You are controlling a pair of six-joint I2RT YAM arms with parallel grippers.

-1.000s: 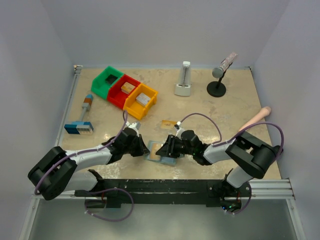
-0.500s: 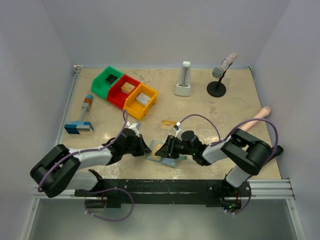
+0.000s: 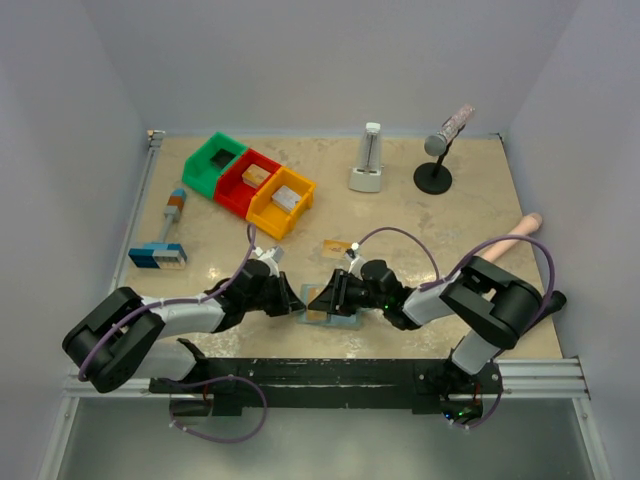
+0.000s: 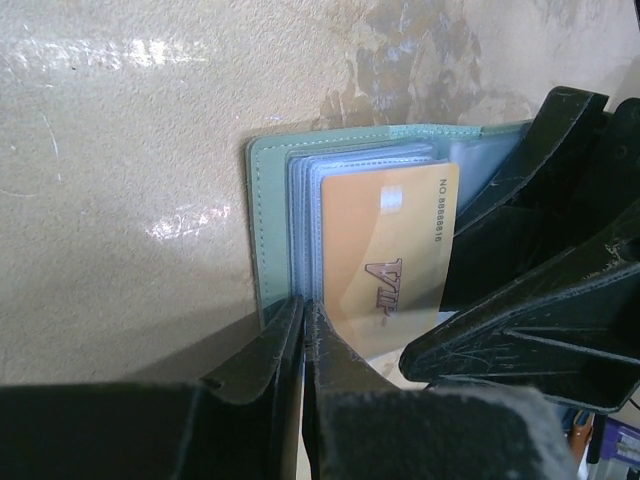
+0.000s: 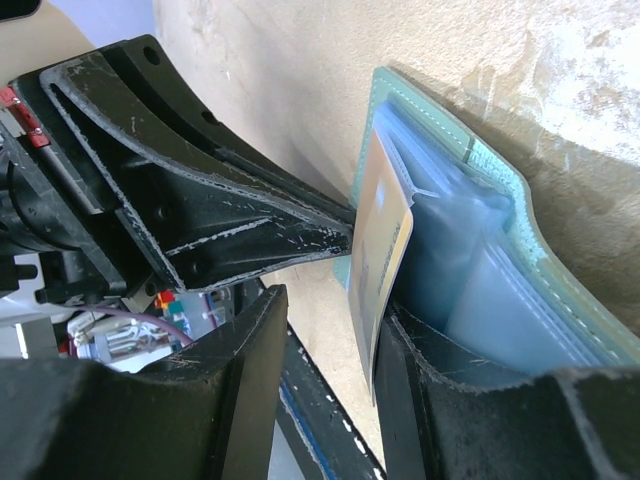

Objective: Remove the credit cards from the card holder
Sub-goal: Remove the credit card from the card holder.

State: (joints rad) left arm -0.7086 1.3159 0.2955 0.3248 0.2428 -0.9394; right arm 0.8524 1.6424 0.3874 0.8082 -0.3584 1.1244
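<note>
Left pincer (image 4: pixel 302 310) is clamped shut on the left edge of the card holder (image 4: pixel 265 230), pinching the teal panel and clear sleeves together. The holder lies open and flat on the worktop (image 3: pixel 450 230), right in front of the arm bases, between the two pincers.

Right pincer (image 5: pixel 335 310) comes in from the opposite side, jaws part open and straddling the free edge of the orange-gold card (image 4: pixel 390 250). The card lies against one finger, with a visible gap to the other, so it's not clamped. The card sits in the top sleeve, gold face up with "VIP" print showing, most of it in view. The two pincers nearly meet tip to tip over the holder.

Just beyond the holder, a loose card (image 3: pixel 338 246), orange-tan, lies flat on the worktop, apart from everything.

Further back left: a blue-and-white block (image 3: pixel 160 255) with an orange-grey handle, then a diagonal row of green bin (image 3: pixel 215 163), red bin (image 3: pixel 250 180) and orange bin (image 3: pixel 283 200), touching side by side. Red holds a tan block, orange a grey one.

Back centre: metronome (image 3: pixel 368 160), upright. To its right, a microphone (image 3: pixel 450 125) on a black round-base stand.
</note>
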